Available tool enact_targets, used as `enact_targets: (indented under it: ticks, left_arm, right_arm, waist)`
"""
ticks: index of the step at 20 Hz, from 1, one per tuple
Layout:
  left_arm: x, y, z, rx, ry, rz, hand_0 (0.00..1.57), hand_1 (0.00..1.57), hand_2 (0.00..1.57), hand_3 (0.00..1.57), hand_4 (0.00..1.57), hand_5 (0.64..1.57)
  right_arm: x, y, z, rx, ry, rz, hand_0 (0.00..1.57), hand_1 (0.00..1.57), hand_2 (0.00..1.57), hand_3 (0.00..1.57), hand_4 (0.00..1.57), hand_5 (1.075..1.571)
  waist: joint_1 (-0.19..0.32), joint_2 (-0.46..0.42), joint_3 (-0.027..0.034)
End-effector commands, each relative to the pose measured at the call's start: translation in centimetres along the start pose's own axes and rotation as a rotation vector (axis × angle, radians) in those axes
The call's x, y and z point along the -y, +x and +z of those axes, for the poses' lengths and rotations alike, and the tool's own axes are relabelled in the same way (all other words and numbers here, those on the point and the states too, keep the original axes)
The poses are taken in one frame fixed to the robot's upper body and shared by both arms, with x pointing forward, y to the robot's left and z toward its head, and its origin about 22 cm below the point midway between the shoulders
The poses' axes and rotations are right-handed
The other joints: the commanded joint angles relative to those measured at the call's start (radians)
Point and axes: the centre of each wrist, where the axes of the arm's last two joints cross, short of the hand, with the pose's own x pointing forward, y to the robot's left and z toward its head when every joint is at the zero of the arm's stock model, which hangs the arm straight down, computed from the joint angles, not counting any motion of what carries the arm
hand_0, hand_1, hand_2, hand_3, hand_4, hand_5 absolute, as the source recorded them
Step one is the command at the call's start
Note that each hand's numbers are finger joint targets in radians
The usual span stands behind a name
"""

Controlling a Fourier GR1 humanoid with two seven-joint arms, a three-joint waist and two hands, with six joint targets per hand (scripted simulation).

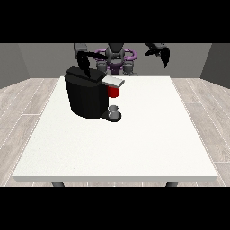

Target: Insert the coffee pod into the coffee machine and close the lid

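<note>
White table [134, 148] mostly bare; coffee machine [87, 96] near far-left edge, lid [113, 81] down.

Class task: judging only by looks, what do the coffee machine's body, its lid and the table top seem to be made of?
Coffee machine body: probably black plastic, matte, with no reflections. Lid: pale grey, possibly brushed metal or painted plastic; the look leaves it open. Table top: white, matte, faintly speckled, perhaps laminate.

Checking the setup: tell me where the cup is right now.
In the front view the small grey cup stands at the view's centre, on the base at the front of the black coffee machine, beneath its red part.
</note>
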Motion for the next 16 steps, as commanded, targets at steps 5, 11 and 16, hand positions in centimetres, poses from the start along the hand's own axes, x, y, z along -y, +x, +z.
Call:
enact_targets:
  ticks: [5, 11, 16]
  left_arm:
    - [0.5, -0.3, 0.8, -0.001, 0.067, -0.059, 0.00, 0.00, 0.00, 0.00, 0.30, 1.571]
    - [-1.1, 1.3, 0.5, 0.028, 0.052, -0.066, 0.00, 0.00, 0.00, 0.00, 0.34, 1.571]
    - [1.1, 0.4, 1.0, 0.019, 0.014, -0.042, 0.00, 0.00, 0.00, 0.00, 0.38, 1.571]
  right_arm:
    - [-2.4, 3.5, -2.0, 0.040, 0.035, 0.054, 0.00, 0.00, 0.00, 0.00, 0.20, 1.571]
    - [-2.9, 4.5, -2.6, 0.139, 0.081, 0.106, 0.00, 0.00, 0.00, 0.00, 0.12, 1.571]
    - [-5.7, 6.6, -3.5, 0.134, 0.126, 0.162, 0.00, 0.00, 0.00, 0.00, 0.00, 1.571]
  waist:
    - [-0.018, 0.039, 0.0009]
    - [0.004, 0.090, 0.0011]
    - [0.027, 0.068, 0.0010]
